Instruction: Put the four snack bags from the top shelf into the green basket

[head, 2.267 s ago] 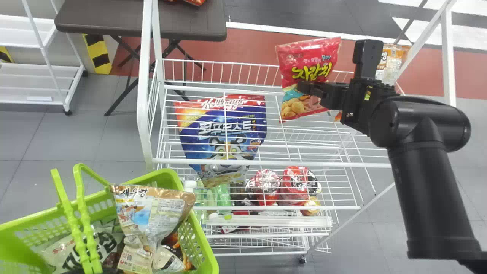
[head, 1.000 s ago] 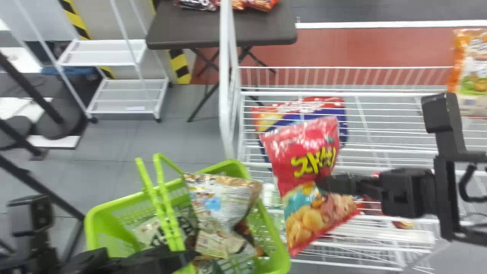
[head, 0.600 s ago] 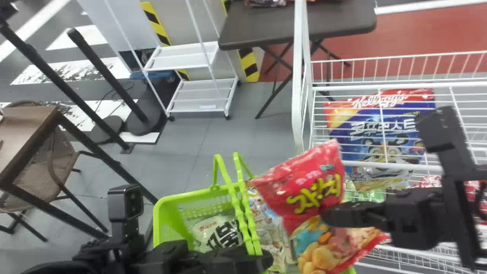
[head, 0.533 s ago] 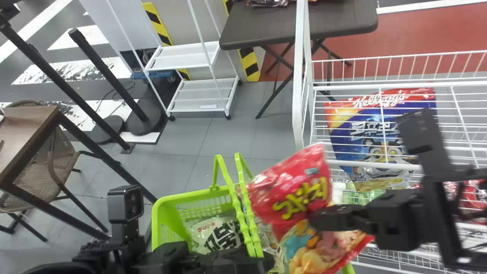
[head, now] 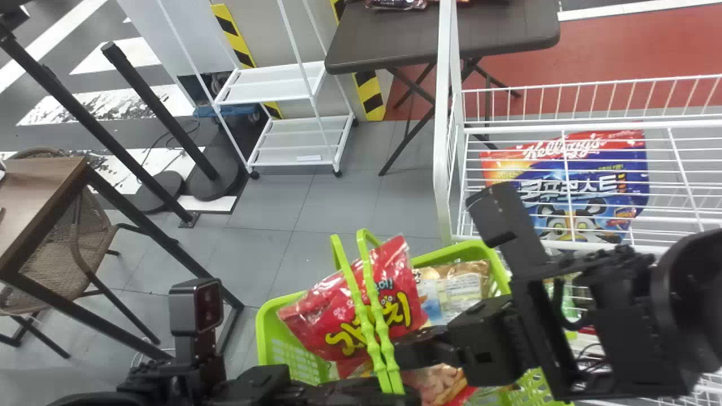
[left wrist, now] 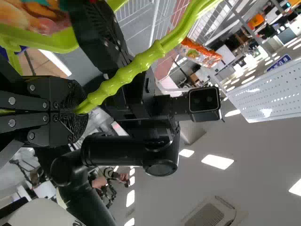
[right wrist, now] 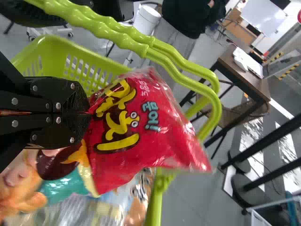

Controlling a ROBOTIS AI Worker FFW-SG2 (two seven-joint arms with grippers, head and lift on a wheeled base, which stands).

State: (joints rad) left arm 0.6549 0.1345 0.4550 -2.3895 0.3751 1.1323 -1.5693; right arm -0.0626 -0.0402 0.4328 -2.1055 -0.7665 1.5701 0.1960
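My right gripper (head: 403, 349) was clenched on the red bag (head: 333, 322), a fold of it pinched between the fingers. The bag lay tilted over the basket (head: 268, 332), beneath its raised handles (head: 369, 338), one end poking past the far rim. I had my left gripper (head: 405, 390) at the near side of the basket, clamped tight on the handles. A beige-brown bag (head: 459, 285) sat inside the basket, just beside the red one. To the right of the basket, a blue pouch (head: 586, 194) showed through the rack's (head: 445, 169) wires.
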